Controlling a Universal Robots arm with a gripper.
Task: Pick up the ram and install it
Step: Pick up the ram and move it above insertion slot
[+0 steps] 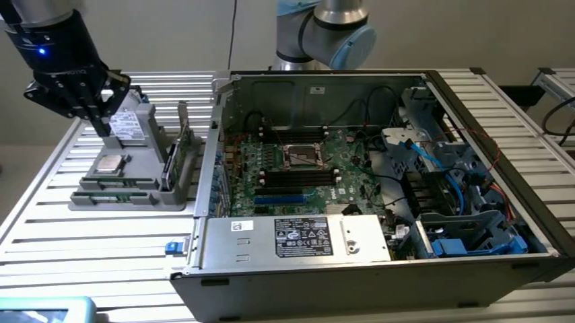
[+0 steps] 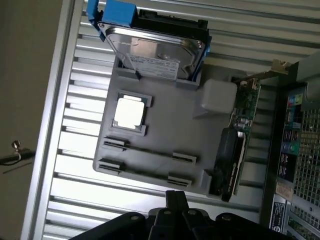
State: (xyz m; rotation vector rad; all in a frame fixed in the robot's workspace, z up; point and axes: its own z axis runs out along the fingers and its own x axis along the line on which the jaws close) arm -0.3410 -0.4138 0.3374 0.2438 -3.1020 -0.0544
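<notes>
The ram [image 1: 112, 197] is a narrow green strip standing on edge in the near side of the grey parts holder [image 1: 134, 176], at the exterior view's left. My gripper [image 1: 102, 126] hangs above the near side of that holder, away from the silver drive [image 1: 130, 124], with its fingers together and nothing between them. In the wrist view the fingertips [image 2: 176, 199] point toward the holder's two rows of clips [image 2: 145, 165]; I cannot make out the strip between them. The open computer case holds the motherboard [image 1: 297, 168] with its black slots [image 1: 297, 178].
A square silver processor chip [image 1: 112, 163] [image 2: 130, 111] lies mid-holder. A black expansion card [image 1: 180, 161] [image 2: 231, 157] stands on the holder's case-side edge. The case wall [image 1: 215, 134] rises right beside it. Cables and blue drive bays [image 1: 449, 202] crowd the case's right side.
</notes>
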